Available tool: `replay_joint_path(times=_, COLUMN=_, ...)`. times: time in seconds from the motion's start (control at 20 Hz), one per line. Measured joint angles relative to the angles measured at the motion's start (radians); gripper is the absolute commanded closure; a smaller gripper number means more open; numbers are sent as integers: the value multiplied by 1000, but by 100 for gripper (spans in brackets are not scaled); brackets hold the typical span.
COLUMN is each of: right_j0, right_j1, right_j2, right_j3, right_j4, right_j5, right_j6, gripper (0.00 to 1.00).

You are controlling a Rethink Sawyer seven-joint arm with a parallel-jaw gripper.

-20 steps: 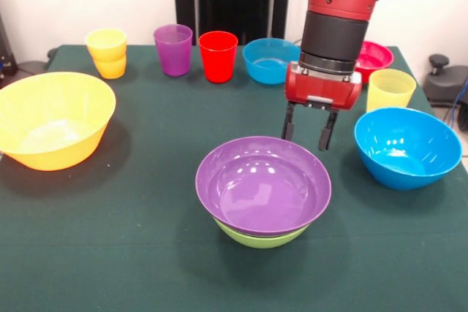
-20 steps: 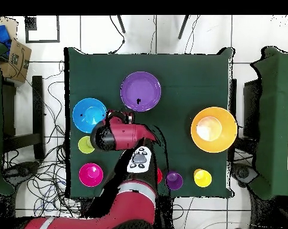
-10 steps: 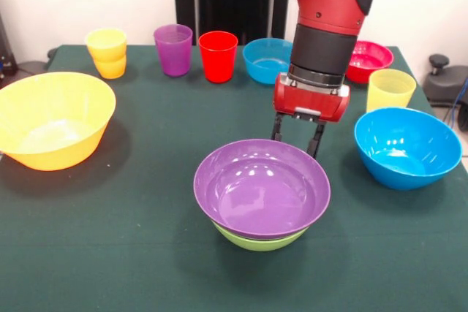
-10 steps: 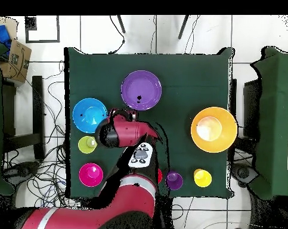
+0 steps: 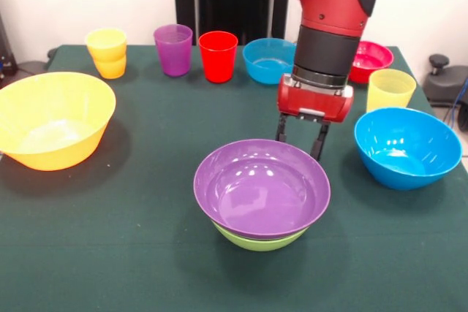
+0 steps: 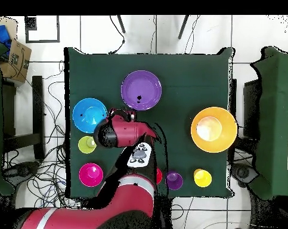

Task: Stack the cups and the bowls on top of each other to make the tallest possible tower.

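A purple bowl [image 5: 261,186] sits nested in a green bowl [image 5: 257,240] at the table's middle; together they make a low tower. My gripper [image 5: 300,141] hangs open and empty just behind the purple bowl's far rim, on its right side. To the right of it stands a large blue bowl [image 5: 406,145], and a wide orange bowl [image 5: 51,118] rests at the left. Along the back are an orange-yellow cup [image 5: 107,52], a purple cup [image 5: 173,49], a red cup [image 5: 218,55] and a pale yellow cup [image 5: 390,89]. In the overhead view the gripper can be seen beside the purple bowl [image 6: 141,90].
A small blue bowl [image 5: 268,59] and a red-pink bowl [image 5: 371,58] stand at the back, close behind the arm. In the overhead view, chairs and cables surround the green table [image 6: 188,71], and a cardboard box [image 6: 15,56] sits on the floor at the upper left.
The gripper has shifted a little to the left and closer to the purple bowl's far rim. It stays open. The bowls and cups have not visibly moved.
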State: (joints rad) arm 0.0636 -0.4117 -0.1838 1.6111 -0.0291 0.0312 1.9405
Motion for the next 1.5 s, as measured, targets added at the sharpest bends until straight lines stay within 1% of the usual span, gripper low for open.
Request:
replay_joint_path(times=0.25, right_j0=1, right_j1=-51, right_j2=32, right_j3=32, right_j4=17, right_j5=4, right_j6=0, gripper=0)
replay_joint_path(times=0.35, right_j0=-2, right_j1=-89, right_j2=56, right_j3=52, right_j4=27, right_j5=21, right_j6=0, gripper=0)
replay_joint_path(times=0.5, right_j0=-8, right_j1=-141, right_j2=89, right_j3=78, right_j4=44, right_j5=58, right_j6=0, gripper=0)
replay_joint_path(times=0.65, right_j0=-9, right_j1=-173, right_j2=104, right_j3=90, right_j4=54, right_j5=94, right_j6=0, gripper=0)
replay_joint_path(times=0.7, right_j0=-11, right_j1=-201, right_j2=118, right_j3=100, right_j4=62, right_j5=130, right_j6=0, gripper=0)
replay_joint_path(times=0.8, right_j0=-13, right_j1=-225, right_j2=133, right_j3=108, right_j4=71, right_j5=163, right_j6=0, gripper=0)
replay_joint_path(times=1.0, right_j0=-20, right_j1=-246, right_j2=152, right_j3=114, right_j4=78, right_j5=181, right_j6=0, gripper=0)
replay_joint_path(times=1.2, right_j0=-31, right_j1=-247, right_j2=172, right_j3=116, right_j4=78, right_j5=181, right_j6=0, gripper=0)
replay_joint_path(times=1.5, right_j0=-34, right_j1=-191, right_j2=197, right_j3=116, right_j4=78, right_j5=157, right_j6=0, gripper=0)
